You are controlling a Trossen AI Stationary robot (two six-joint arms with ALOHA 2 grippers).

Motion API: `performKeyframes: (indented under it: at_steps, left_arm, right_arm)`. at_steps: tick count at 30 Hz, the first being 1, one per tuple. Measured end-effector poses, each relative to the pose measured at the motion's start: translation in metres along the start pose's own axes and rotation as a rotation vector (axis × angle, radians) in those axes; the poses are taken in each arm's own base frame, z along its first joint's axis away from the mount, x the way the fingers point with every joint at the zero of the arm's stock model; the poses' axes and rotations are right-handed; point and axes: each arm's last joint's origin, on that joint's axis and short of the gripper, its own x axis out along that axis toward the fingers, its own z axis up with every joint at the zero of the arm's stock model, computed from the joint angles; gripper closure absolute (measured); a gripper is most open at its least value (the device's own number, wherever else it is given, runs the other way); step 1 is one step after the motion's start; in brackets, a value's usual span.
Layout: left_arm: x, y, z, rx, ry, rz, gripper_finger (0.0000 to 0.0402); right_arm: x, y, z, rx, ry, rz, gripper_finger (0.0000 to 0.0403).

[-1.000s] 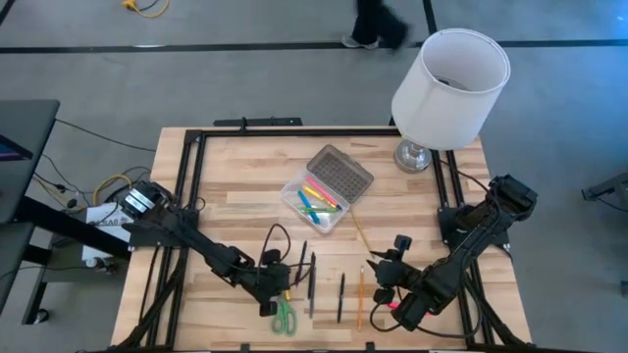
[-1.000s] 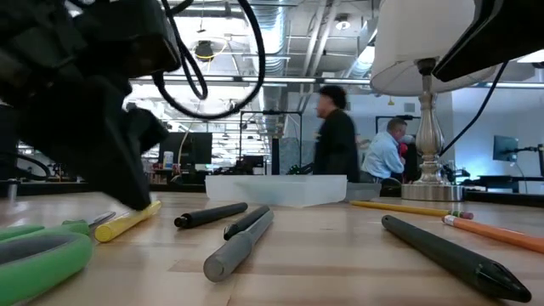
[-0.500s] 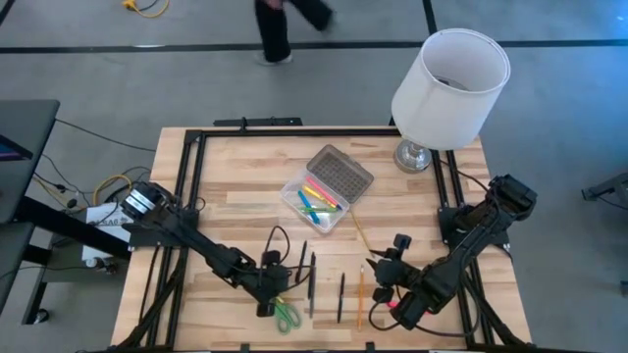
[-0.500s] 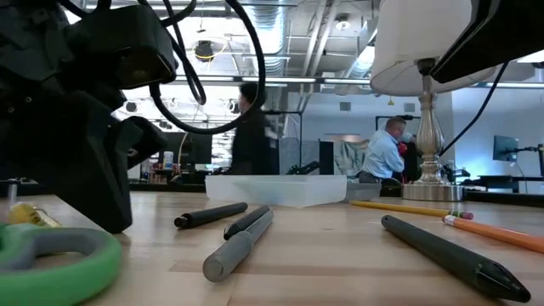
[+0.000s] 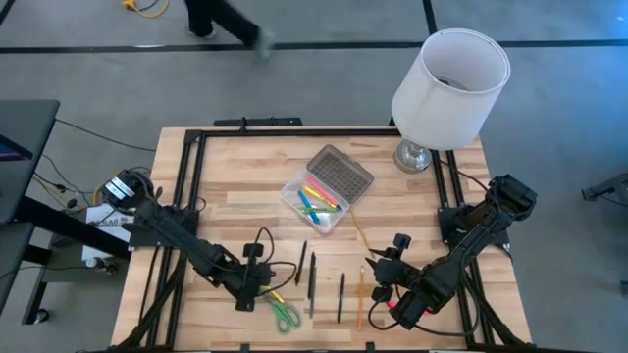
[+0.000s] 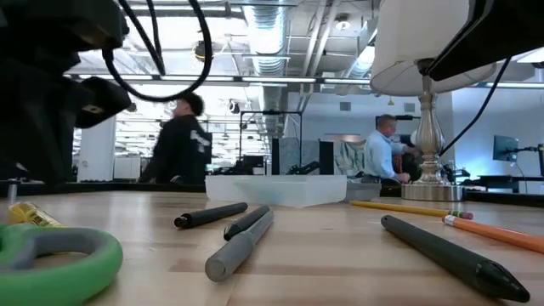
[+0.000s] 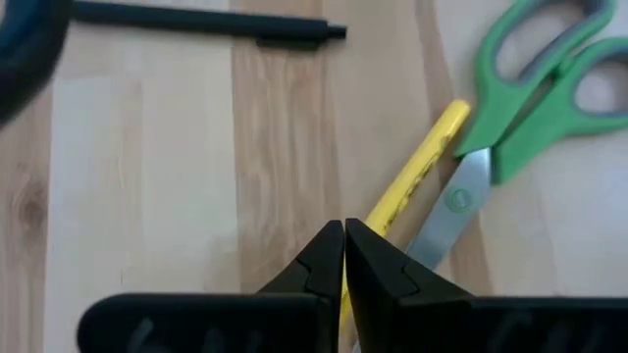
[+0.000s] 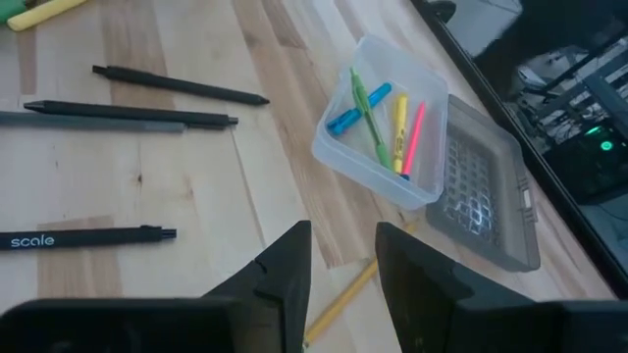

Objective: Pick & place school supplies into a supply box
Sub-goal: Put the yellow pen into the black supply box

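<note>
Four cameras cover one wooden bench (image 5: 235,186).
One looks straight down on the whole bench; another sits at bench-top height, facing the room behind. Each wrist camera peers closely past its own end effector. The green-handled scissors (image 5: 284,315) appear overhead, in the low view and in the left wrist view.

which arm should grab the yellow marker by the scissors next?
Left. The left gripper, fingers shut and empty, hangs right beside the yellow marker and the scissors. The right gripper, open, sits farther off near the orange pencil.
</note>
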Motion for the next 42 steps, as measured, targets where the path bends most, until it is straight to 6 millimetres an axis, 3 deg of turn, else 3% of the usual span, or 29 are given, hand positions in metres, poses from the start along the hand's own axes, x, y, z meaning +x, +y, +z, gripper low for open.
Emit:
performKeyframes:
  at_steps: [9, 21, 42]
  left_arm:
    - [0.0008, -0.0071, -0.0051, 0.019, 0.011, -0.006, 0.0387]
    - [0.0000, -0.0085, -0.0046, 0.068, -0.006, 0.003, 0.0316]
    - [-0.0002, -0.0091, -0.0048, 0.121, 0.004, -0.019, 0.0331]
  right_arm:
    - [0.0017, -0.0006, 0.0010, 0.000, 0.002, -0.003, 0.0291]
    - [0.0017, -0.0005, 0.0011, 0.002, 0.002, -0.002, 0.0291]
    - [-0.0013, 0.0025, 0.0007, 0.012, -0.008, 0.019, 0.0291]
